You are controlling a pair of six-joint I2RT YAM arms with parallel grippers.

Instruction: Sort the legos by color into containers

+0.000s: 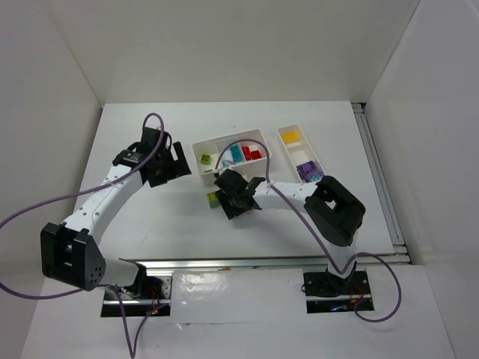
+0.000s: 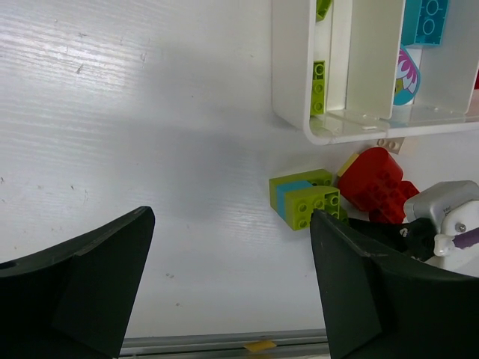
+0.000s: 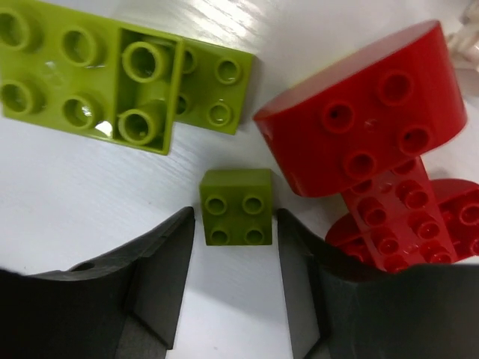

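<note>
The right gripper (image 3: pixel 236 250) has a small lime-green brick (image 3: pixel 236 206) between its fingers (image 3: pixel 161 277). The brick is square, four studs up, and flat on the white table (image 3: pixel 82 202). The pads stand just beside its two sides, and I cannot tell whether they press it.

At the upper left of that wrist view lies a larger lime-green piece (image 3: pixel 90 71) of overlapping plates. At the upper right is a red piece (image 3: pixel 359 127), rounded, on a studded stem.

In the left wrist view a teal-blue brick (image 2: pixel 290 196) sits within the lime cluster. The left gripper (image 2: pixel 232 284) hangs released, jaws wide, holding nothing, with the cluster near its right-of-frame finger.

Beyond, at the upper right, the wider tray (image 2: pixel 292 75) holds a lime brick (image 2: pixel 319 88), a teal-blue block (image 2: pixel 426 19) and a piece printed in pink and teal (image 2: pixel 406 75) with no legible letters.

From above, red bricks (image 1: pixel 251 154) lie in that tray too. The narrower tray (image 1: pixel 284 153), right of centre, holds yellow bricks (image 1: pixel 292 137) and purple bricks (image 1: pixel 305 172).
</note>
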